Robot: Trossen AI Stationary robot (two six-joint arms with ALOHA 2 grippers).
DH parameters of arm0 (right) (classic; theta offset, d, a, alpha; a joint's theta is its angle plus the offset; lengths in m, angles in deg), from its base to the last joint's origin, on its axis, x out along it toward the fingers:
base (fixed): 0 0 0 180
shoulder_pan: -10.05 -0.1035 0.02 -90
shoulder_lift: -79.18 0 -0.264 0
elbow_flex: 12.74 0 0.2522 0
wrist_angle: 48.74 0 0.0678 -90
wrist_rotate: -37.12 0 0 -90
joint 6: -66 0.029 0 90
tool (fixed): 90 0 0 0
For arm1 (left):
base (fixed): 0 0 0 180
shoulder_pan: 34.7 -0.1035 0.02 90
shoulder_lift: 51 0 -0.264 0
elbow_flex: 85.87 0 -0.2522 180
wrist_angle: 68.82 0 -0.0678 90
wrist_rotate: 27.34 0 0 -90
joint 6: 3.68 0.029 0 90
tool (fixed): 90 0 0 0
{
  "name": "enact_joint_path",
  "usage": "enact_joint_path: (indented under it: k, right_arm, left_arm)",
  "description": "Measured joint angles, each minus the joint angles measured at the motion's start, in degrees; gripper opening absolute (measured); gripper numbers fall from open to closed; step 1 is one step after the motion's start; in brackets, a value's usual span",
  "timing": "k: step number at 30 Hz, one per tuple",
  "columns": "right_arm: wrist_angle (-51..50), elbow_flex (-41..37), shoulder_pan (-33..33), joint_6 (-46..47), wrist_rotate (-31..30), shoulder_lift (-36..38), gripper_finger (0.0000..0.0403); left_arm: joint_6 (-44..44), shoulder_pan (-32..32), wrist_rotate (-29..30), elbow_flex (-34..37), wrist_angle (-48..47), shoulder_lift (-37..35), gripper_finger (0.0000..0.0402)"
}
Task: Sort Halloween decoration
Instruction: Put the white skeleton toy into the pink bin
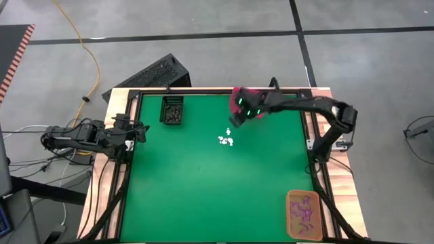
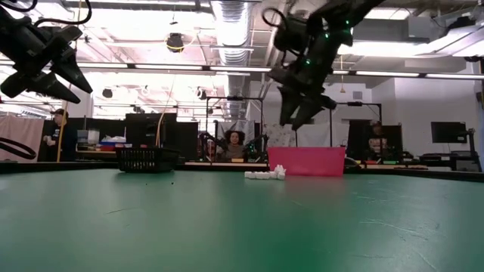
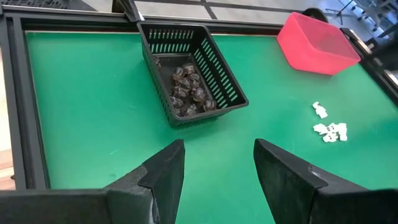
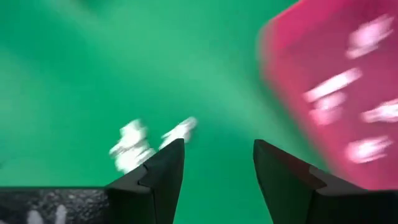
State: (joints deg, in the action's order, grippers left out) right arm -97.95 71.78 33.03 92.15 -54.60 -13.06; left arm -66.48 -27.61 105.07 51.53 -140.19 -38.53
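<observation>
Bench [image 1: 203, 196]: flat green felt-like mat in a dark frame. White trinkets [image 1: 227, 140], small knobbly bits, loosely clustered just past centre toward 1 o'clock. Right end effector [image 1: 235, 119] hangs above the mat at 1 o'clock, between that cluster and the pink bin [image 1: 239, 91], a smooth-walled tub; fingers spread wide, holding nothing. Black bin [image 1: 172, 110], slotted plastic mesh, at 11 o'clock, holds dark rounded trinkets [image 3: 188, 90]. Orange bin [image 1: 304, 214], shallow tray at 5 o'clock, holds purple trinkets [image 1: 302, 210]. Left end effector [image 1: 140, 130] at 9 o'clock edge, fingers wide, empty.
</observation>
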Motion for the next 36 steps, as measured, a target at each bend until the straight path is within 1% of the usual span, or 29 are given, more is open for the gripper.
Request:
enact_joint_path:
  k: [2, 6, 10, 15, 21, 27, 30, 34, 36]
  right_arm:
    - [0.23, -0.02, -4.57, 4.39, -0.99, -1.15, 0.0219]
    - [1.34, 0.0, -12.58, 12.27, -5.05, -3.47, 0.0219]
    - [1.24, -0.09, -17.3, 17.98, -9.43, -7.26, 0.0219]
    - [1.04, -0.03, -18.46, 22.07, -10.23, -11.09, 0.0219]
    - [1.75, -0.04, -17.71, 22.32, -10.22, -13.5, 0.0219]
    - [1.6, -0.01, -17.13, 22.64, -10.09, -15.9, 0.0215]
    - [1.38, -0.02, -17.45, 22.53, -10.15, -15.98, 0.019]
    - [1.61, -0.02, -17.4, 20.75, -10.12, -15.76, 0.012]
    - [1.68, -0.02, -17.05, 19.61, -8.72, -15.73, 0.0083]
  left_arm:
    - [0.0, -0.01, 0.0, 0.0, 0.0, 0.02, 0.0183]
    - [-0.44, -0.02, -0.09, -0.02, 0.03, 0.02, 0.0183]
    - [-0.59, -0.02, -0.17, -0.02, 0.1, 0.02, 0.0183]
    - [-0.84, -0.02, -1.59, -0.04, 0.07, 0.04, 0.0183]
    - [-1.33, -0.02, -3.6, -0.04, 0.09, 0.02, 0.0183]
    - [-1.42, -0.02, -3.67, -0.04, 0.09, 0.02, 0.0183]
    - [-1.47, -0.02, -3.67, -0.04, 0.07, 0.02, 0.0183]
    - [-1.49, -0.02, -3.42, -0.04, 0.08, 0.02, 0.0183]
    - [-1.51, -0.02, -2.98, -0.04, 0.07, 0.02, 0.0183]
